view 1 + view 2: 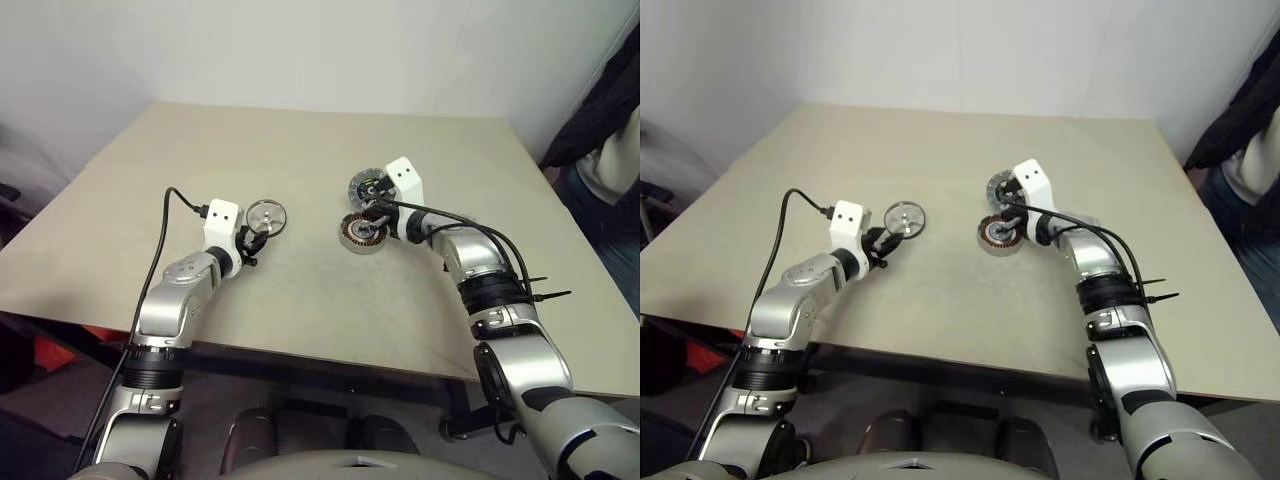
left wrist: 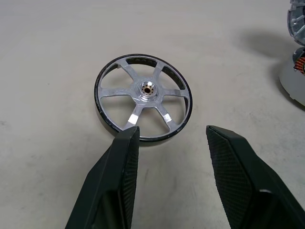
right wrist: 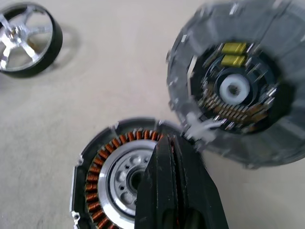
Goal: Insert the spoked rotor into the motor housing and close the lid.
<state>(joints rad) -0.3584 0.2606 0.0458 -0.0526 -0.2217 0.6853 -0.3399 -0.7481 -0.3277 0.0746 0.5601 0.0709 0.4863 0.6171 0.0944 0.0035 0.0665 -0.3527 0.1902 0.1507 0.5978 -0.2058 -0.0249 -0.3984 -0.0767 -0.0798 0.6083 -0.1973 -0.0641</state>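
Head pair: set high, facing forward and down over the beige desk, taking in the whole top; right eye offset slightly sideways, otherwise same scene.

Left wrist: low and close, looking along the left pincer, fingers parted, onto the shiny silver spoked rotor wheel just ahead.

Right wrist: very close, looking along the right pincer, fingers pressed together, onto the round silver motor housing with copper windings and the dark blue-grey disc lid.

Shared: rotor in both wrist views; housing edge too.
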